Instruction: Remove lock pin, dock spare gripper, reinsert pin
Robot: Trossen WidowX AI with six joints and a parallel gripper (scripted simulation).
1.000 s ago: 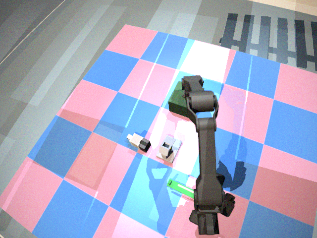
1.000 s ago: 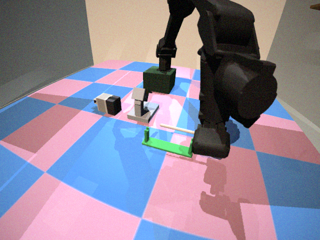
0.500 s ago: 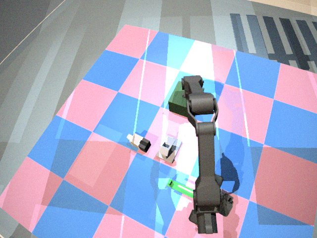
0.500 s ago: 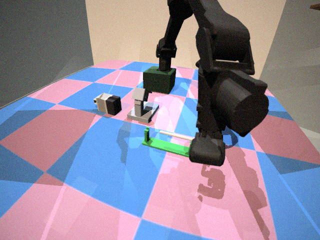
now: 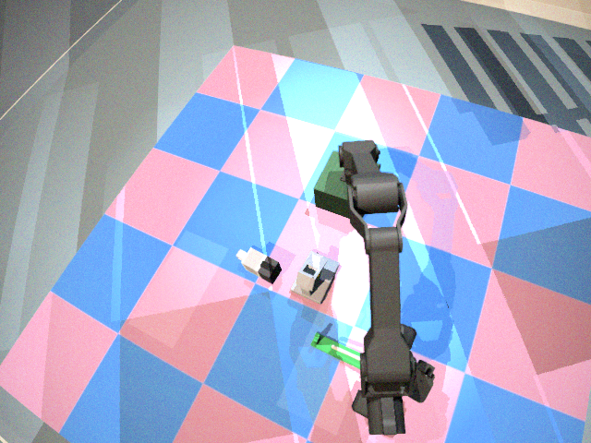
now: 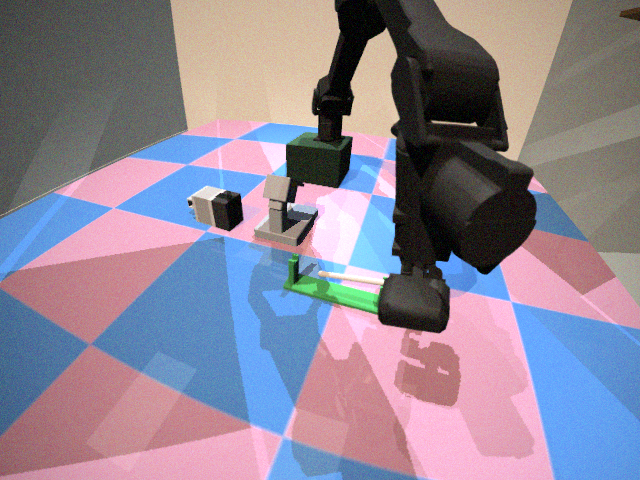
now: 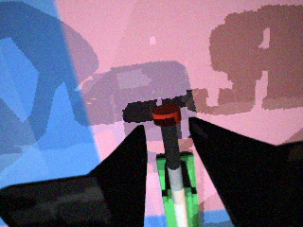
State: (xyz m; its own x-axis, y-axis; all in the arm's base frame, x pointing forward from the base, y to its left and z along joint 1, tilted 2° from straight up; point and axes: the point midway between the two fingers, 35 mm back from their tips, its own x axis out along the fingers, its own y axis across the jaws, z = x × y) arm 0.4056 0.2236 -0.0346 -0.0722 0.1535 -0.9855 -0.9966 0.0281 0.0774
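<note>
Red-capped, with a dark collar, a grey band and a pale rod-like shaft, the lock pin (image 6: 351,277) (image 7: 172,147) lies lengthwise over the long green plastic cradle (image 5: 338,352) (image 6: 333,294) (image 7: 191,208), its capped end between my jaws. They stand partly open, with a gap on both sides of the pin in the wrist view, so I hold nothing.

As I judge it, the pin's removal is done and I am leaving it parked in the cradle. The pale grey angled socket mount (image 5: 310,281) (image 6: 277,206) stands well apart from it on the checkered table (image 5: 200,133) (image 6: 170,310) (image 7: 95,14), its opening showing dark from the top, no pin through it. The white-and-black block-shaped spare gripper (image 5: 259,265) (image 6: 214,207) lies beside the mount, undocked. Docking it, then pushing the pin through socket and spigot, and a final clear retreat are all left.

The pin looks slim and straight; from the exterior its pale tip sits a little above the green strip, short of the small upright at that end. Whether it is fully seated I cannot tell. I should back off straight, since a sideways brush could roll it.
</note>
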